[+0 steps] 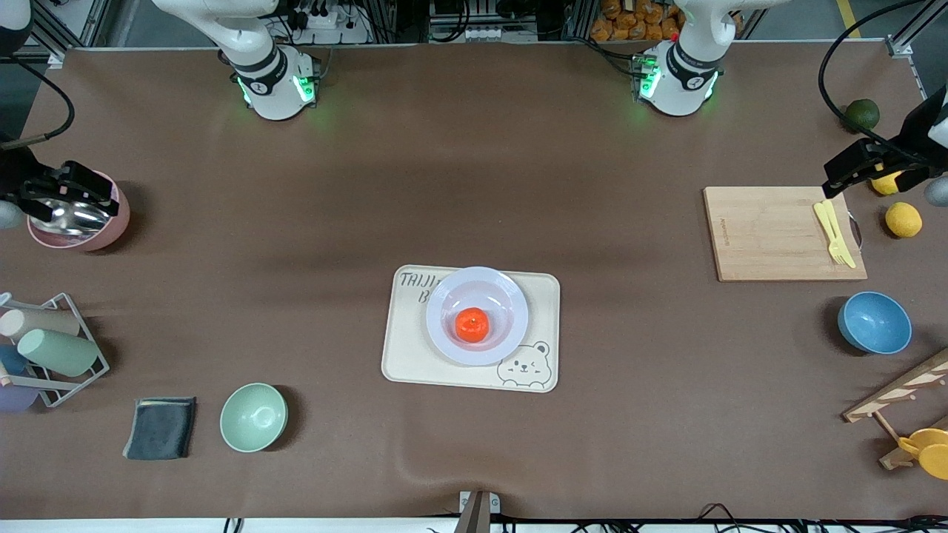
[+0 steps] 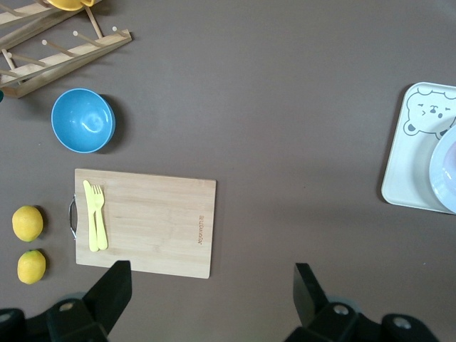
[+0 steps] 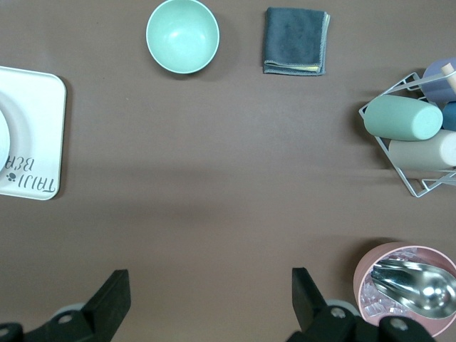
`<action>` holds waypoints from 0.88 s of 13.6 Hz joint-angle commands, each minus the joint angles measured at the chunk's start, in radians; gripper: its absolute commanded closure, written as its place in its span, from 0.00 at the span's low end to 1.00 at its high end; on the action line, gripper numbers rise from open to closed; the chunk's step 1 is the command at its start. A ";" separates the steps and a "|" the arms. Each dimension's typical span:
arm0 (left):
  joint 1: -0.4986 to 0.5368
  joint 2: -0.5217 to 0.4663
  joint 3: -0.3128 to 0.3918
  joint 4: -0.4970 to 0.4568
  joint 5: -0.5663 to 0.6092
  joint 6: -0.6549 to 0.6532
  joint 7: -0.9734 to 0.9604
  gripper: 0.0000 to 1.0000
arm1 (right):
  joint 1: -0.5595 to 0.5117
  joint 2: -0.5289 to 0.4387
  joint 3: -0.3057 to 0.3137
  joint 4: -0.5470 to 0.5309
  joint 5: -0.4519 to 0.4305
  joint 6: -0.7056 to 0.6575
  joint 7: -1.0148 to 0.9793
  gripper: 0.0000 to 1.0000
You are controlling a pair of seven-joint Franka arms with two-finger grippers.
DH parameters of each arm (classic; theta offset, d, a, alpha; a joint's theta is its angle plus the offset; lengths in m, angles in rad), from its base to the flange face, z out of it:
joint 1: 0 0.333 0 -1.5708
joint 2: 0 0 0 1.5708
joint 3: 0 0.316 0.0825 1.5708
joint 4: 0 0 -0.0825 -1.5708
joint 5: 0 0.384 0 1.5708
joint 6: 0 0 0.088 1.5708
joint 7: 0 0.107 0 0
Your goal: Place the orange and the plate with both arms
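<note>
Midway along the tabletop, the orange sits in the plate on the bear tray, apparently delivered, while left gripper and right gripper hover at opposite ends, jaws apart.

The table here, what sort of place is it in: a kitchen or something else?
Most likely a robot lab set up as a mock kitchen. Two arm bases are bolted to the brown table, cables and metal framing run along its edge, and tableware lies spread out: a plate on a bear tray, and a cutting board.
</note>
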 commanded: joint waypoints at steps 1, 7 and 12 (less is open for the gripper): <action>0.001 -0.010 -0.005 -0.008 -0.012 -0.004 -0.004 0.00 | -0.008 -0.011 0.009 0.005 -0.014 -0.014 0.025 0.00; -0.002 -0.010 -0.005 -0.008 -0.012 -0.004 -0.004 0.00 | 0.012 -0.011 0.011 0.006 -0.015 -0.034 0.028 0.00; 0.000 -0.010 -0.005 -0.008 -0.035 -0.004 -0.004 0.00 | 0.012 -0.011 0.011 0.003 -0.021 -0.037 0.028 0.00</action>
